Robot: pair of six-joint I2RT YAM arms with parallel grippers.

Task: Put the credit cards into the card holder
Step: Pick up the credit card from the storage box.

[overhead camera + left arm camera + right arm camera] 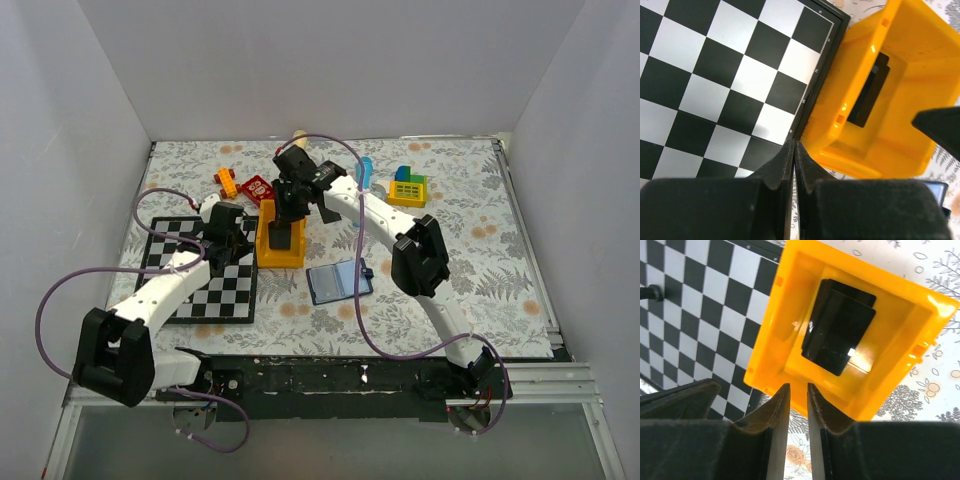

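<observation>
Credit cards (837, 332) lie stacked in the yellow bin (900, 360), just ahead of the right gripper (798, 386), jaws narrowly spread and empty, long axis slanting toward them; left gripper (793, 142), jaws pressed together, sits outside the bin's wall, less well placed.

- Left pincer (794, 148): jaws pressed together, tips meeting, nothing visible between them.
- Tips sit over the seam where the chessboard's dark frame meets the near corner of the yellow bin; can't tell whether they touch either.
- Chessboard (720, 80): fills the left side, black and white squares, black border running diagonally.
- Yellow bin (900, 145): open box seen from above, butted against the board's edge.
- Credit cards (869, 92): two black cards inside the bin, stacked with a slight offset, lying against an inner face.
- Dark shape (940, 127): juts in from the right edge over the bin, too blurred to identify.
- Table (862, 6): floral cloth showing past the bin.
</observation>
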